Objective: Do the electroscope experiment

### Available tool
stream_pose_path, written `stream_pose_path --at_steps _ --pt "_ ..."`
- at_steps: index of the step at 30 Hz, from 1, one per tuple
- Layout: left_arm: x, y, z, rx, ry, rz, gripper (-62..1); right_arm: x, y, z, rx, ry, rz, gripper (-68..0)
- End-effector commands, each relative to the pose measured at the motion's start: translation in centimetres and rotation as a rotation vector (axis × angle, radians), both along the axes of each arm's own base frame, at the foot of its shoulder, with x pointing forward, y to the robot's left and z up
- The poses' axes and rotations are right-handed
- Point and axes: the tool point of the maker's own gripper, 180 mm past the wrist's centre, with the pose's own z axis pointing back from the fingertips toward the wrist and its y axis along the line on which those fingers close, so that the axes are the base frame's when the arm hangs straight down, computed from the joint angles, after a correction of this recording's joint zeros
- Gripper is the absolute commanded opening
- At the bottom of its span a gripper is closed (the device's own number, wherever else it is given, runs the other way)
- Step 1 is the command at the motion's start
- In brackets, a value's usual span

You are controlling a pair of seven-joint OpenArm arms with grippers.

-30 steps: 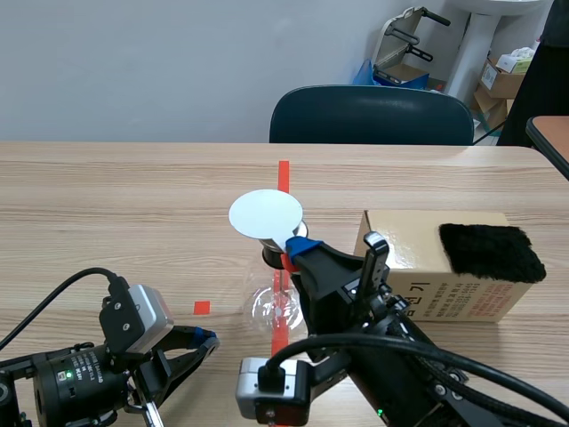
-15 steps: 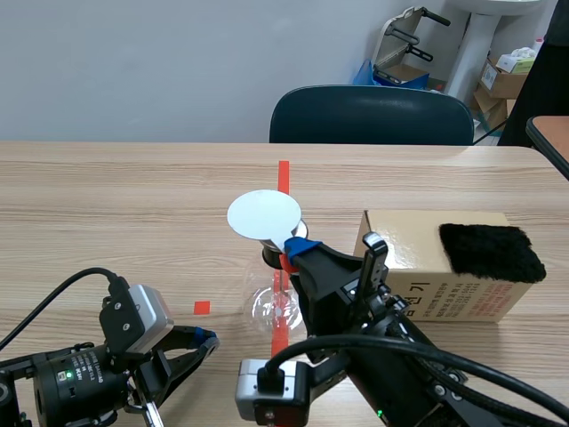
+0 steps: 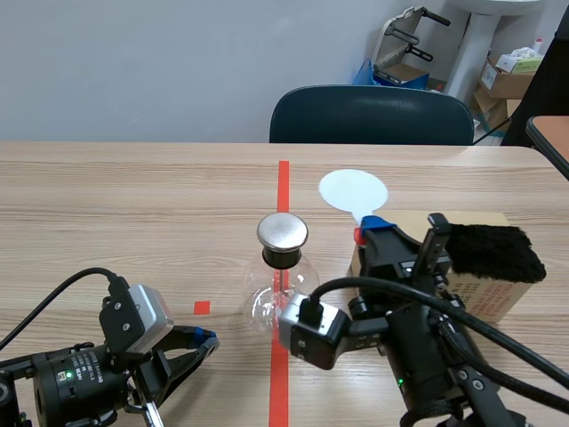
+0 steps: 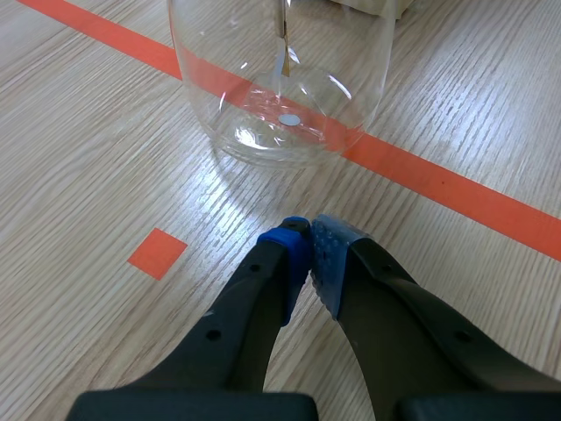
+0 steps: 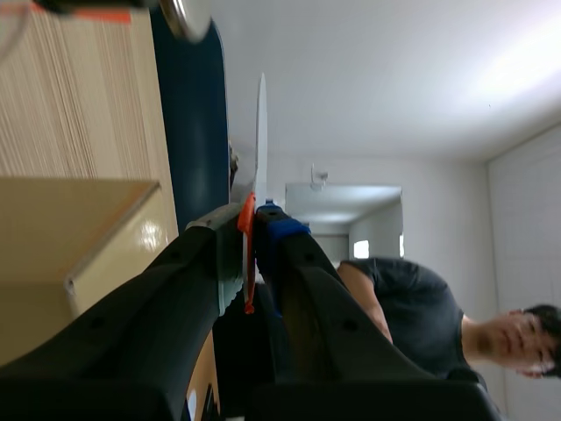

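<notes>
Left gripper (image 4: 308,237) low on the table (image 3: 133,196), pads closed together on nothing, just short of the electroscope flask (image 4: 280,79) standing on the red tape line. Metal cap (image 3: 283,231) uncovered. Right gripper (image 5: 252,221) clamps the red handle of the white disc (image 3: 353,190), held level beside the cardboard box (image 3: 484,302) that carries the black fur pad (image 3: 492,251). Likely step: charging the disc. Lay its face flat on the fur, rub with 1 steady stroke, grip the handle only, keep the elbow clear of the glass. Chair (image 3: 369,116) beyond
</notes>
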Motion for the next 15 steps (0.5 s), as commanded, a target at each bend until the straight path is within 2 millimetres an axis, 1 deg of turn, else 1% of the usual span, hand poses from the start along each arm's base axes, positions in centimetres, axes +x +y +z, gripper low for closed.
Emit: stream_pose_path --at_steps 1,4,8,11,15 --pt "0.5 -0.6 1.1 -0.032 -0.027 -0.002 -56.9 0.6 -1.0 1.0 -0.004 -0.036 -0.040 -67.1" --pt "0.5 -0.6 1.1 -0.032 -0.027 -0.002 -56.9 0.8 -2.7 1.0 0.000 -0.037 -0.135 -67.1" --pt "0.5 -0.6 1.1 -0.032 -0.027 -0.002 -56.9 0.9 -4.5 1.0 0.005 -0.037 -0.233 -67.1" --pt "0.5 -0.6 1.1 -0.032 -0.027 -0.002 -56.9 0.9 -5.4 1.0 0.007 -0.038 -0.282 -67.1" --pt "0.5 -0.6 1.1 -0.032 -0.026 -0.002 -56.9 0.9 -5.8 1.0 0.008 -0.038 -0.303 -67.1"
